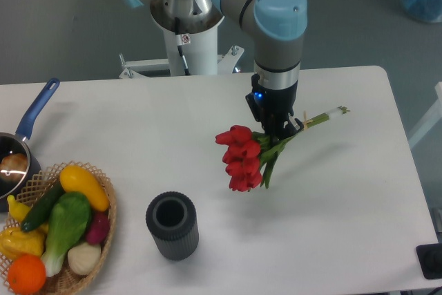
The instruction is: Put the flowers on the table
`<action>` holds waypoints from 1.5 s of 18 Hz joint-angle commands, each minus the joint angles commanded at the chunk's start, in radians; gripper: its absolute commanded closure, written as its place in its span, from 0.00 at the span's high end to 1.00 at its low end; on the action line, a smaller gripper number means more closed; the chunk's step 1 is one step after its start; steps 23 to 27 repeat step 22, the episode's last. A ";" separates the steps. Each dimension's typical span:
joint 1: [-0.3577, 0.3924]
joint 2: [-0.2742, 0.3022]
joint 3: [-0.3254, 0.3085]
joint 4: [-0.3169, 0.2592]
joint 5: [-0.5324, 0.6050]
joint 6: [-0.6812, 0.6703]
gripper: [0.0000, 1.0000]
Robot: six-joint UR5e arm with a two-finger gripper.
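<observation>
A bunch of red tulips (pixel 241 157) with green stems (pixel 319 119) hangs tilted, heads down to the left and stem ends up to the right. My gripper (pixel 281 131) is shut on the stems near their middle and holds the bunch over the white table (pixel 345 198). Whether the flower heads touch the table I cannot tell. A dark ribbed vase (pixel 172 226) stands upright and empty to the lower left of the flowers.
A wicker basket (pixel 103 229) with several vegetables and fruits sits at the front left corner. A pot with a blue handle (pixel 36 110) is at the left edge. The arm's white base (pixel 195 46) stands behind the table.
</observation>
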 joint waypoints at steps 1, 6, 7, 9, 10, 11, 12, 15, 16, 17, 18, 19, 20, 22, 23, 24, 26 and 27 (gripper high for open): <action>-0.012 -0.011 0.003 0.003 -0.005 -0.055 0.13; -0.054 -0.049 0.011 0.003 -0.005 -0.103 0.85; -0.054 -0.049 0.008 0.003 -0.003 -0.103 1.00; -0.054 -0.048 0.009 0.003 -0.005 -0.099 1.00; -0.054 -0.048 0.009 0.005 -0.003 -0.099 1.00; -0.052 -0.048 0.009 0.015 -0.003 -0.100 1.00; -0.052 -0.049 0.009 0.040 -0.003 -0.103 1.00; -0.045 -0.046 0.009 0.049 -0.012 -0.097 1.00; -0.046 -0.043 0.008 0.051 -0.014 -0.094 1.00; -0.048 -0.041 0.009 0.054 -0.015 -0.094 1.00; -0.049 -0.038 0.011 0.055 -0.021 -0.092 1.00; -0.049 -0.038 0.014 0.057 -0.022 -0.092 1.00; -0.049 -0.037 0.014 0.060 -0.022 -0.094 1.00; -0.042 -0.031 0.014 0.060 -0.022 -0.094 1.00; -0.042 -0.031 0.014 0.060 -0.022 -0.094 1.00; -0.042 -0.031 0.014 0.060 -0.022 -0.094 1.00; -0.042 -0.031 0.014 0.060 -0.022 -0.094 1.00; -0.042 -0.031 0.014 0.060 -0.022 -0.094 1.00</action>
